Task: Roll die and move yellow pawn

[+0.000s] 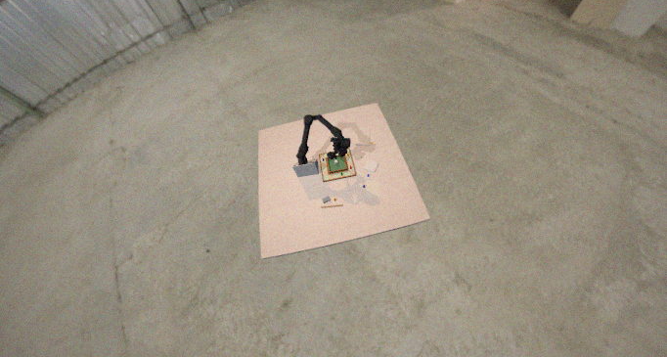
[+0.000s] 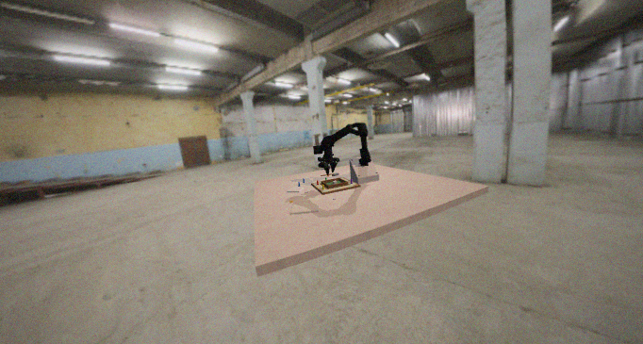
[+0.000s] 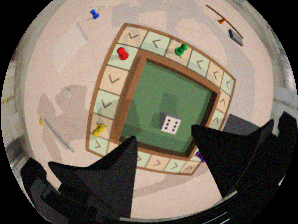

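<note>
Over the bench, from the top, the claw hangs above the game board. From the exterior, its fingers point down. At the wrist, they're apart with nothing between; the die shows six in the tray, the yellow pawn upon the board.

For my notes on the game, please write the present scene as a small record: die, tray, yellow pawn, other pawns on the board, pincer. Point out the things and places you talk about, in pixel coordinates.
die: white point(image 3: 171, 125), in the tray, six pips on top
tray: green floor, brown walls point(image 3: 134, 95), in the middle of the board
yellow pawn: on the board's track point(image 3: 99, 129)
red pawn: on the track point(image 3: 122, 53)
green pawn: on the track point(image 3: 181, 49)
purple pawn: partly hidden behind a finger point(image 3: 200, 156)
pincer: open, holding nothing point(image 3: 164, 132)
</note>
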Action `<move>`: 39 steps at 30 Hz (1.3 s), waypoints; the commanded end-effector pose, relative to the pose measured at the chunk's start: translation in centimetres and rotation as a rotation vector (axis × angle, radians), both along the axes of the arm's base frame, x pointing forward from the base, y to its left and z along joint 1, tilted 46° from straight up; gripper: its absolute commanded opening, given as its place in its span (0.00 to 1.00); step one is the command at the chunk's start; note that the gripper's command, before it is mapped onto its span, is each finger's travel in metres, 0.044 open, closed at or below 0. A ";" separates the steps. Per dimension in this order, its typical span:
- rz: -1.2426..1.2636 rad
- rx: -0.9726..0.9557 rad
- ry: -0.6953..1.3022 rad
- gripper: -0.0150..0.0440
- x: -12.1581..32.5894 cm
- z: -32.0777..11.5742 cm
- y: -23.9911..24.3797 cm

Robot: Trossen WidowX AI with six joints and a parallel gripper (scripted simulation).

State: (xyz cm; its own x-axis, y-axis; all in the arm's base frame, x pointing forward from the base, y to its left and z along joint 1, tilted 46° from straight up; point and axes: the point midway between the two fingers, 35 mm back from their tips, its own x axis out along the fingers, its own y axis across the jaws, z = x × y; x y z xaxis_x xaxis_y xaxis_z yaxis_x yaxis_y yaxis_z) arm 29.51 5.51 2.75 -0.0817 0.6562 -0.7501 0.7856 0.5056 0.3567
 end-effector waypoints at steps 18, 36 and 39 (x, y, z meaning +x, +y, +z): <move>0.977 0.163 -0.961 0.59 7.5 3.0 6.5; 0.977 0.164 -0.962 0.59 7.4 1.3 8.3; 0.977 0.164 -0.962 0.59 7.4 1.0 8.7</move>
State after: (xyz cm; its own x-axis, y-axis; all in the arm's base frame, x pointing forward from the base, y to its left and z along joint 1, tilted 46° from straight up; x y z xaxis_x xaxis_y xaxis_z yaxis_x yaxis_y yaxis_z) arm 36.98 13.82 4.08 -0.0524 0.7156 -0.6966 -0.4541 0.6042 0.6548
